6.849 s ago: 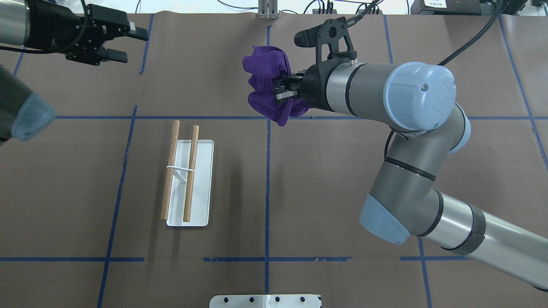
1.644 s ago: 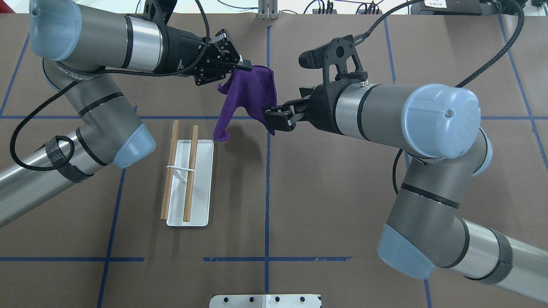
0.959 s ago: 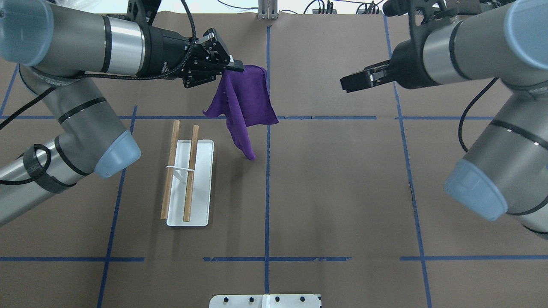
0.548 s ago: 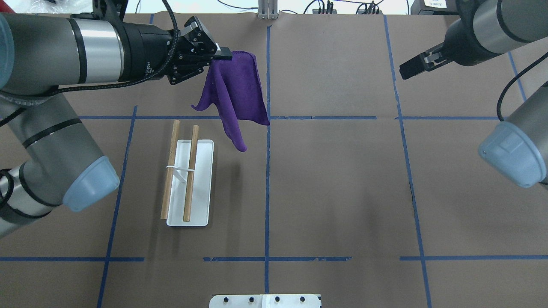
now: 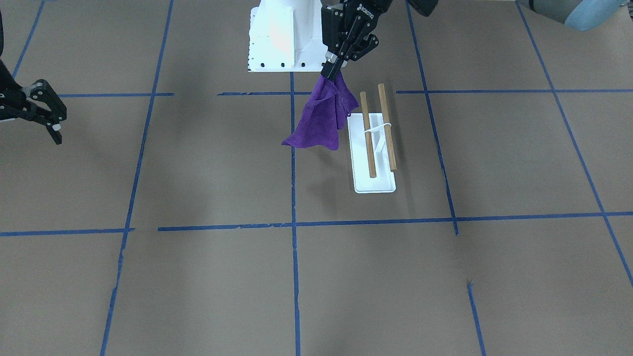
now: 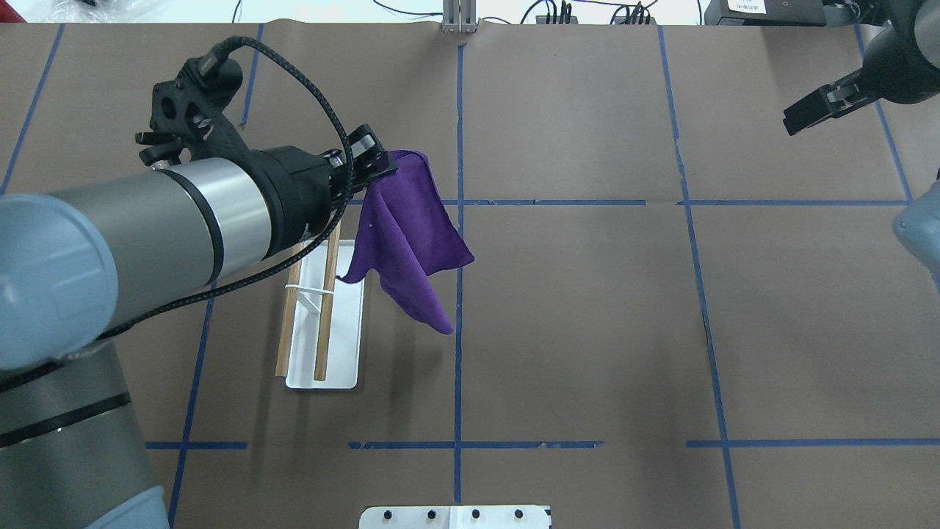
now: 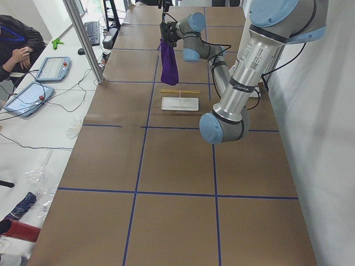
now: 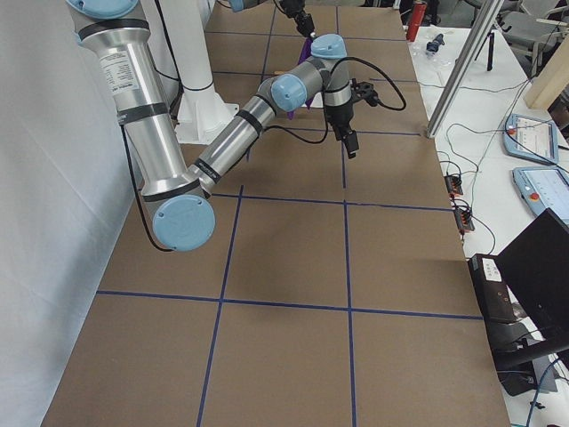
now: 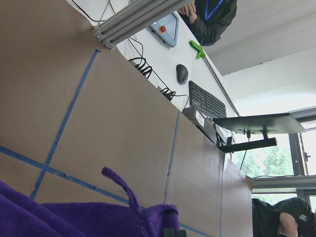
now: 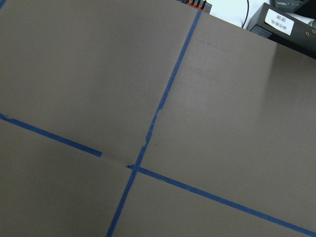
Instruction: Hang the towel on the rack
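Note:
My left gripper (image 6: 378, 163) is shut on one corner of the purple towel (image 6: 407, 235) and holds it in the air. The towel hangs down beside the rack (image 6: 341, 353), clear of its two brown rods (image 6: 323, 323). In the front-facing view the left gripper (image 5: 332, 69) dangles the towel (image 5: 321, 118) just left of the rack (image 5: 376, 185). The left wrist view shows only the towel's top edge (image 9: 74, 217). My right gripper (image 6: 797, 121) is open and empty at the far right; it also shows in the front-facing view (image 5: 52, 126).
The white robot pedestal (image 5: 277, 39) stands at the near edge behind the rack. Blue tape lines (image 6: 458, 330) grid the brown table. Operators, tablets and cables lie beyond the far edge (image 7: 39, 77).
My left arm has swung the towel nearer and higher, up beside the rack. My right arm, which let go of the towel earlier, has pulled farther out to the right.

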Available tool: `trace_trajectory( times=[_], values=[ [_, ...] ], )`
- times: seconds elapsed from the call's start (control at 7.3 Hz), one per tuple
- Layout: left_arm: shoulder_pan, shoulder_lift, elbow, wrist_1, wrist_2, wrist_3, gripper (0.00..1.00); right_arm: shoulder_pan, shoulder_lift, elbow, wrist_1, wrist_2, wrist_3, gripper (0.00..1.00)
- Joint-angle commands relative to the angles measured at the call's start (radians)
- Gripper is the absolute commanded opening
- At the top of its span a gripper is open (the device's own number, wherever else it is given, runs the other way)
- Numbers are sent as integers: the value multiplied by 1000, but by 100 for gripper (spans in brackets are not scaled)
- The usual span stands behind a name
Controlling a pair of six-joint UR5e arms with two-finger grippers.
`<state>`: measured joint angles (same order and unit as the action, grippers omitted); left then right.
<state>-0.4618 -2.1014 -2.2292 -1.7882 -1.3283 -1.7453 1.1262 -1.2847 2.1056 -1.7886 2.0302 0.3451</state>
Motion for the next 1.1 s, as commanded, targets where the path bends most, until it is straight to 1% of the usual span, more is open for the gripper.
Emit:
trace_trajectory(
  times=[0.0, 0.14, 0.27, 0.55, 0.96],
  values=[
    [45, 1, -36, 169, 92, 39, 0, 62, -57, -16, -24, 48, -75, 100],
    [43, 11, -49, 229, 93, 41, 0, 79, -58, -24, -43, 60, -98, 100],
    [37, 55, -72, 242, 95, 41, 0, 87, -58, -36, -43, 62, -109, 100],
    [32, 203, -174, 263, 95, 41, 0, 87, -56, -42, -40, 71, -109, 100],
    [17, 294, -169, 266, 95, 40, 0, 96, -51, -41, -40, 85, -109, 100]
  ],
)
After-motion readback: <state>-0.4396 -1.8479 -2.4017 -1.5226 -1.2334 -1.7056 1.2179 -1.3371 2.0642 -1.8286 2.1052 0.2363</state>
